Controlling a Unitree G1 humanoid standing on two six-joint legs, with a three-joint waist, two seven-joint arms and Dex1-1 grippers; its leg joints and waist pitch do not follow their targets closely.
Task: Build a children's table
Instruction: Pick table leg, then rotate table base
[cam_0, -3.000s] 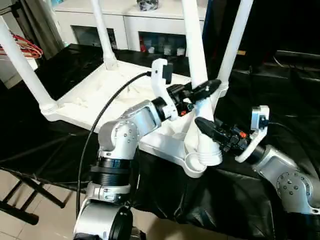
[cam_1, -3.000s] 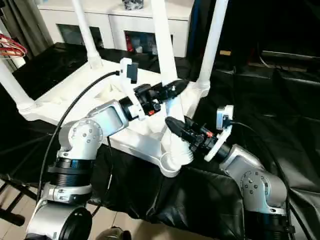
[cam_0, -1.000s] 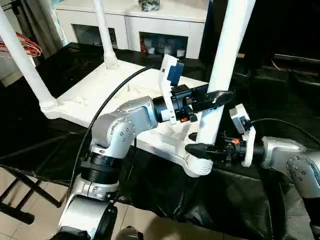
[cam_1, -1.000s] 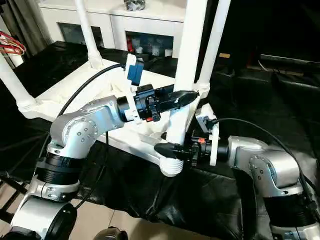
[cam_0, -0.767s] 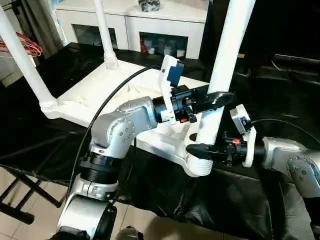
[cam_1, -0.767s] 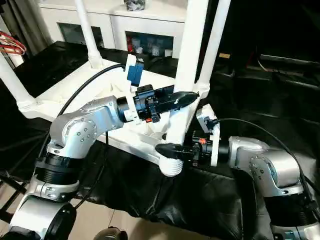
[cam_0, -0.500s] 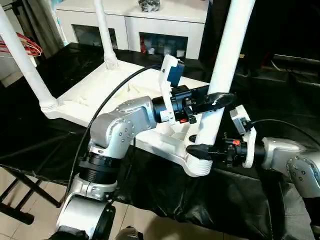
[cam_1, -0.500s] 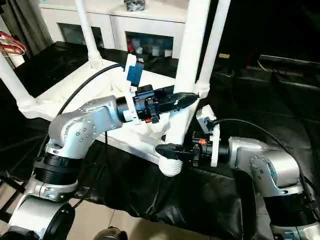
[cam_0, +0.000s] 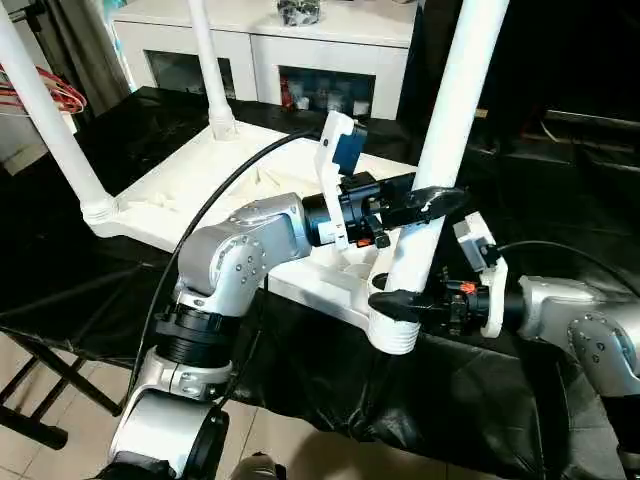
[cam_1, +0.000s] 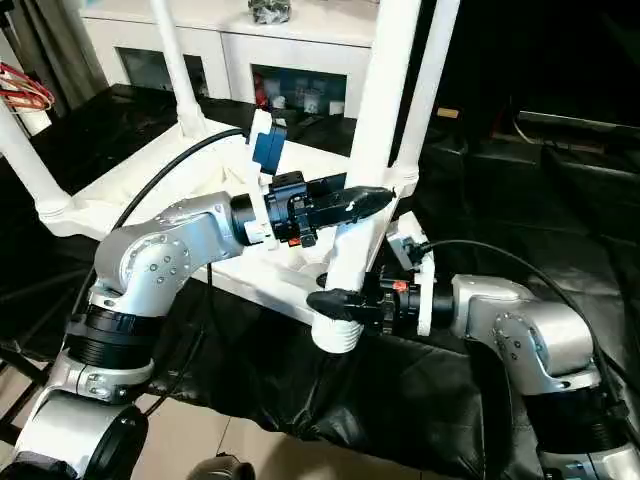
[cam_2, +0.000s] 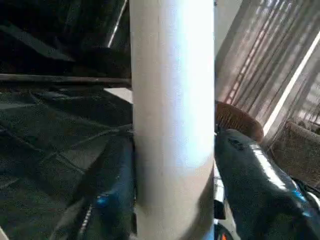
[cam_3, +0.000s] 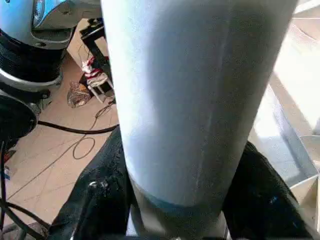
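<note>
both grippers clamp the near leg (cam_0: 445, 160) upright: left gripper (cam_0: 425, 200) at its middle, right gripper (cam_0: 395, 303) at six o'clock by the corner socket (cam_0: 392, 335), likely to seat it in the tabletop (cam_0: 190, 185).

Smooth white plastic leg (cam_0: 447, 150); crinkled glossy black sheet (cam_0: 470, 400)

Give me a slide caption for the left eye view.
Both pincers, left above right, clasp an upright white leg at the upturned tabletop's near corner.
</note>
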